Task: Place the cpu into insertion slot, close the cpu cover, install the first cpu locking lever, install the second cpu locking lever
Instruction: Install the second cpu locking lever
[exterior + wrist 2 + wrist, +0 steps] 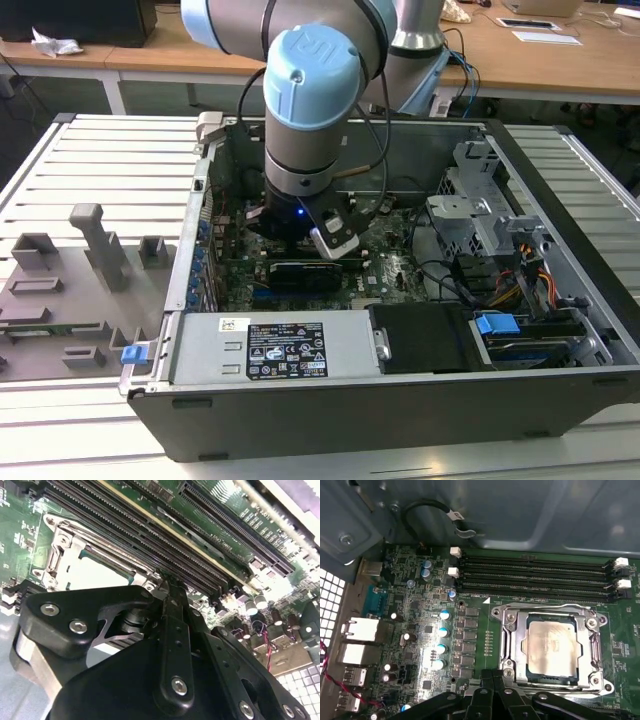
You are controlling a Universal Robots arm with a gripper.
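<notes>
The gripper hangs low inside the open computer case, just above the green motherboard; in both wrist views its black fingers come together at the tips with nothing between them, so it is closed and empty. The cpu lies flat in the insertion slot, just beyond the fingertips, its pale metal top facing up; the cpu cover lies down around it as a silvery frame, the chip showing through the central opening; whether the locking levers are latched cannot be told. In the second wrist view the fingertips sit right at the corner of the socket, beside the long black memory slots, which run past the socket on the side away from the gripper's body. In the exterior view the arm reaches down into the case, its wrist over the board's middle; a grey power supply lies along the near wall, and a grey fixture tray rests outside the case on the exterior view's left.
</notes>
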